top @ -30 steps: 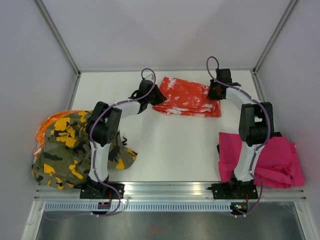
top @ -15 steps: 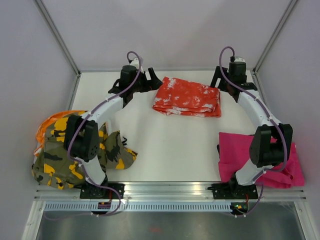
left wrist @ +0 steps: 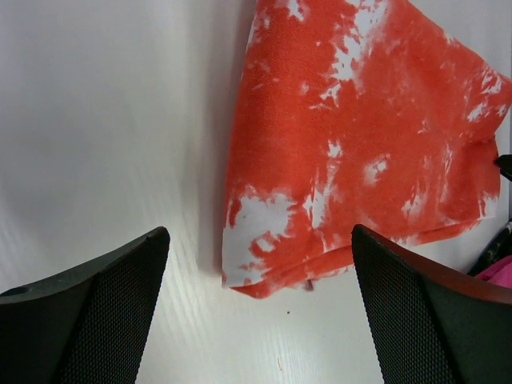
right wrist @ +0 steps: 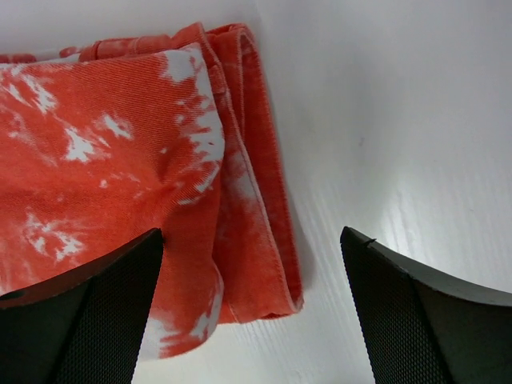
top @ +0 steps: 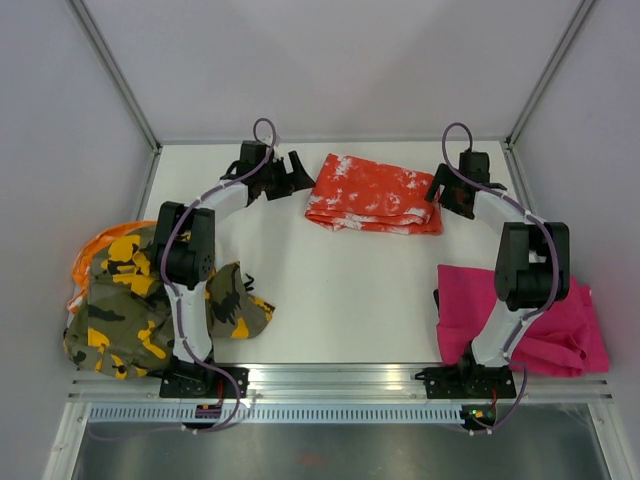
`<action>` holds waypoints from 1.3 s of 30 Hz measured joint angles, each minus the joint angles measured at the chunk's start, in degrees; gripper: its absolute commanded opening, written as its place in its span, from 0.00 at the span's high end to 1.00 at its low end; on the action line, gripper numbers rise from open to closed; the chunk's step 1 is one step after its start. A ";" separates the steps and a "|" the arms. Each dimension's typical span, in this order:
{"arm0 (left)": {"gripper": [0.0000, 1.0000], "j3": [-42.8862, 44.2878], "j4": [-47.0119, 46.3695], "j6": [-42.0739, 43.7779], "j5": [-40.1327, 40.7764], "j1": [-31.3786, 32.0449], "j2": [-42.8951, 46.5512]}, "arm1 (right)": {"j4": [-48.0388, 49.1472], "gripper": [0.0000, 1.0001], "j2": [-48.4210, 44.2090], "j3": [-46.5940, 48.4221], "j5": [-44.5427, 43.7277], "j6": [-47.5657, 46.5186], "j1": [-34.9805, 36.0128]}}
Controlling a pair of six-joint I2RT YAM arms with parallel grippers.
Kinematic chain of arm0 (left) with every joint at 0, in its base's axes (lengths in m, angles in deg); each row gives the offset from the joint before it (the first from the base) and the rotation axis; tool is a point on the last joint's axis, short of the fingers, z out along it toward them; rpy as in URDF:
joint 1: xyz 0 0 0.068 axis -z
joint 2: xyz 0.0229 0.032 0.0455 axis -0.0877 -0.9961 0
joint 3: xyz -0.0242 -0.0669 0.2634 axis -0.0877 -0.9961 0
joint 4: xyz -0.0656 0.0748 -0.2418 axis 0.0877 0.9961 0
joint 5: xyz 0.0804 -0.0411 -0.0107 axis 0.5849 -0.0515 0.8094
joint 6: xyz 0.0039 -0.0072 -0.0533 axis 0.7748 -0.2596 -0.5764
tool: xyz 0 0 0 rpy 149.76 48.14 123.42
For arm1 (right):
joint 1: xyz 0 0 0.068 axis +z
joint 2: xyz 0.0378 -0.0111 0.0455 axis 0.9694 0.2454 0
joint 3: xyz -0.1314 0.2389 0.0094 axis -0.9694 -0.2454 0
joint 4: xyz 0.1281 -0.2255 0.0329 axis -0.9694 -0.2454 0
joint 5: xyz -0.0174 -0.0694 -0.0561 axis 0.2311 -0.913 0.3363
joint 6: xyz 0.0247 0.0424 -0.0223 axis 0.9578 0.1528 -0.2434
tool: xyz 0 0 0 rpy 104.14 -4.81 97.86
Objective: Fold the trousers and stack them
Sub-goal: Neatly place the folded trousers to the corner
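- Far back on the table, the folded orange-red trousers lie flat; they look soft, light and floppy.
- Left jaws and right jaws stand apart, empty, flanking them.
- Pinching the layered end edges seems best.

White table; aluminium rail along near edge; grey walls, metal corner posts.
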 measured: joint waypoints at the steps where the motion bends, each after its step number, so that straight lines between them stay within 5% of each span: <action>1: 0.01 1.22 -0.02 0.00 -0.44 0.15 -1.60 | 1.07 0.02 0.92 0.00 0.79 0.39 0.07; 8: 0.06 5.38 -0.24 -1.07 -4.44 0.42 -8.46 | 6.10 0.03 8.63 1.36 5.01 2.10 0.11; 19: 0.12 8.28 -3.30 -3.10 -8.02 3.67 -13.53 | 11.23 0.61 12.13 2.36 10.34 4.79 0.09; 25: 0.32 9.66 -5.07 -5.27 -6.54 4.59 -15.50 | 14.10 0.94 12.07 0.76 12.46 6.08 -0.52; 27: 0.48 10.47 -5.25 -5.81 -5.79 4.74 -16.24 | 14.51 1.00 11.93 0.48 12.59 6.36 -0.59; 28: 0.58 10.86 -5.31 -6.23 -4.72 4.96 -16.65 | 14.64 1.00 11.85 0.31 12.61 6.49 -0.59; 29: 0.87 11.23 -5.31 -6.60 -4.17 5.11 -17.18 | 14.91 1.00 11.65 0.04 12.57 6.56 -0.61; 30: 0.98 11.52 -5.22 -7.15 -3.41 5.31 -17.57 | 15.08 1.00 11.43 -0.22 12.57 6.58 -0.61; 39: 0.98 11.21 -7.28 -8.22 -2.19 6.16 -17.92 | 13.00 1.00 7.28 -1.86 11.96 5.57 -0.44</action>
